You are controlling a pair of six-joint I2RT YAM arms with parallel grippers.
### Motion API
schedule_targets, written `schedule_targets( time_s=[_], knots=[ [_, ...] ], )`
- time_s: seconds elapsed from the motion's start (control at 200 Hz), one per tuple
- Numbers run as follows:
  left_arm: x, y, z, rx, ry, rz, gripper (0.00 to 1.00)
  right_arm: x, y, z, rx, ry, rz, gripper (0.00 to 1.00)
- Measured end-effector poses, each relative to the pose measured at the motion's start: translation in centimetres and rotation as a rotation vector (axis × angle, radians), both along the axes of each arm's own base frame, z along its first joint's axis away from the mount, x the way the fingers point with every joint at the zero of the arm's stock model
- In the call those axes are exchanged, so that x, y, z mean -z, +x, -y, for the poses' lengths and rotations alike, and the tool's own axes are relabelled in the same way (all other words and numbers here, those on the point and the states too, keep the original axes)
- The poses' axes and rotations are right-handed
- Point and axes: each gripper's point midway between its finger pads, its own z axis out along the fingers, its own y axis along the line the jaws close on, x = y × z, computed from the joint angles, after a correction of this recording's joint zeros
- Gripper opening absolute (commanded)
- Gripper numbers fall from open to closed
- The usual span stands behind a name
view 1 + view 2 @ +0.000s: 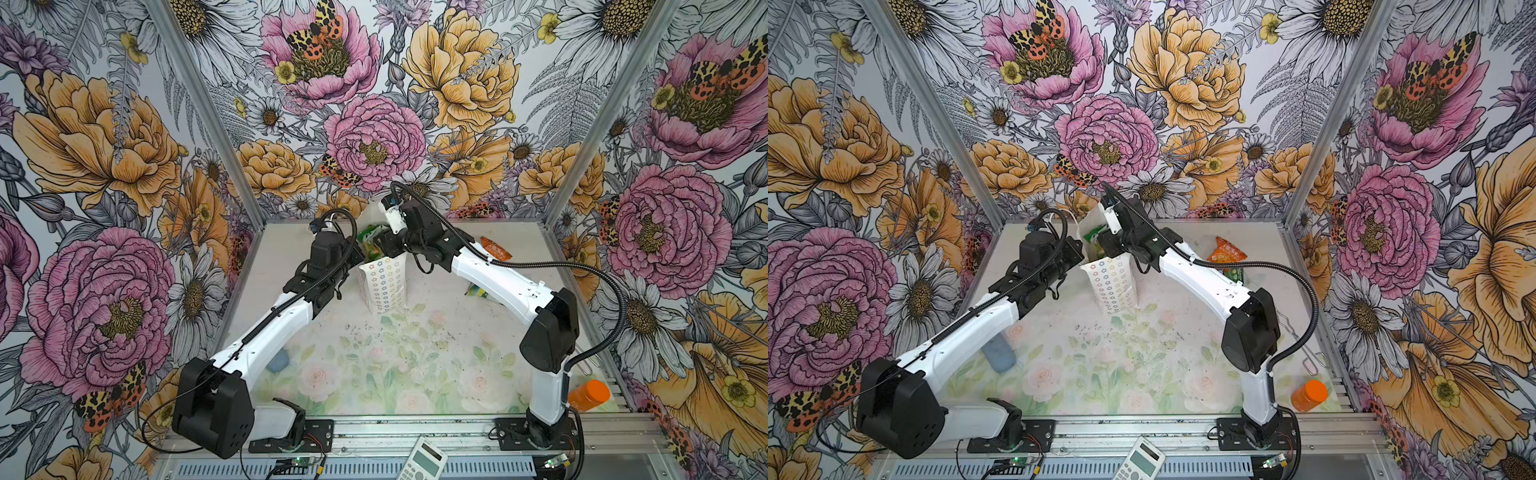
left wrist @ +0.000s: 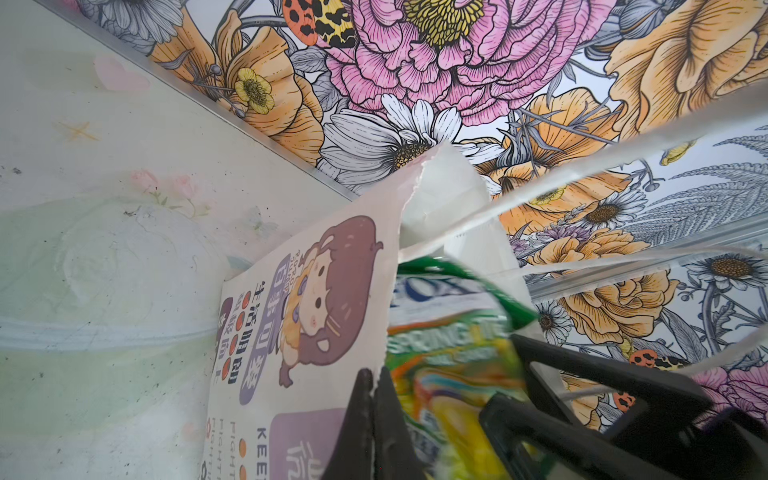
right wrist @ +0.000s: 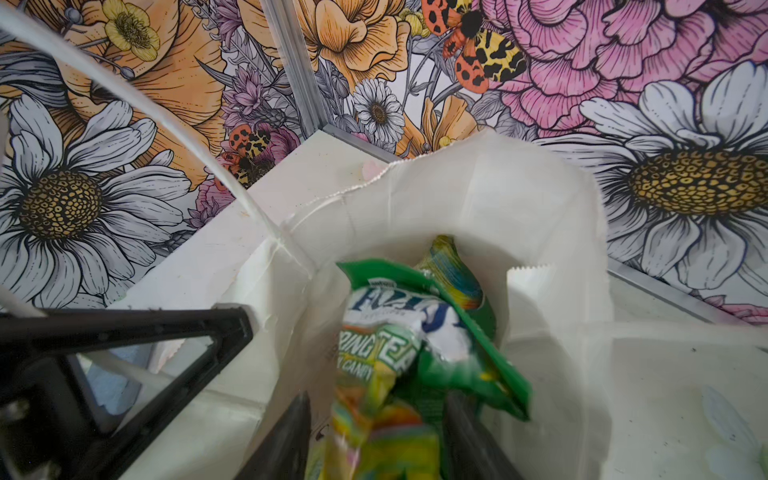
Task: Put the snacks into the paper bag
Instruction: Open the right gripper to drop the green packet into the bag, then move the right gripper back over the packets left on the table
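**Right gripper** (image 3: 378,401): held over the mouth of the paper bag (image 3: 478,187), jaws parted. A green packet (image 3: 415,353) is seen between the fingers. It is blurred, so whether it touches them cannot be told. The packet is crinkled foil with a green border, a white and yellow-green label, and rainbow print lower down. A second packet (image 3: 451,266), with striped rainbow print, is seen below it inside the bag.

**Left gripper** (image 2: 374,376): clamped tight on the top edge of the bag's broad printed face. A cartoon girl (image 2: 328,299) with brown hair and purple text blocks are noted there. White cord handles (image 2: 623,166) are seen above the opening.

**Bag:** white and upright, at the far middle of the table (image 1: 374,374), between the arms in both top views. Its narrow side (image 1: 1113,286) is covered with small multicoloured flowers.

**On the table:** an orange packet (image 1: 1225,251) is seen lying right of the bag. A half-hidden packet (image 1: 1234,274), also green, lies just beside it, partly covered by the right arm.
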Motion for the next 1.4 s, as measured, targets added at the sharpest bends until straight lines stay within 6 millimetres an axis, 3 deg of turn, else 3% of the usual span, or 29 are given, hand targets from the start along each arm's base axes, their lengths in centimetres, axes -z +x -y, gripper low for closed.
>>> schedule_targets(
  time_s=[0.14, 0.485, 0.66, 1.046, 1.401],
  knots=[
    [0.0, 0.0, 0.0, 0.0, 0.0, 0.0, 0.0, -1.0, -0.3, 0.3, -0.002, 0.006, 0.014, 0.6],
    [0.1, 0.0, -0.1, -0.008, 0.004, -0.003, 0.0, -6.2, -2.0, 1.6, -0.006, 0.062, 0.091, 0.63],
    [0.2, 0.0, -0.4, -0.022, 0.011, -0.004, 0.0, -7.9, -3.1, 2.6, -0.012, 0.069, 0.123, 0.65],
    [0.1, 0.0, -0.4, -0.022, 0.012, -0.006, 0.0, -11.0, -5.5, 7.1, 0.058, 0.022, 0.229, 0.76],
    [0.1, 0.0, -0.3, -0.019, 0.013, -0.009, 0.0, -10.5, -6.4, 10.6, 0.155, -0.051, 0.263, 0.81]
  ],
)
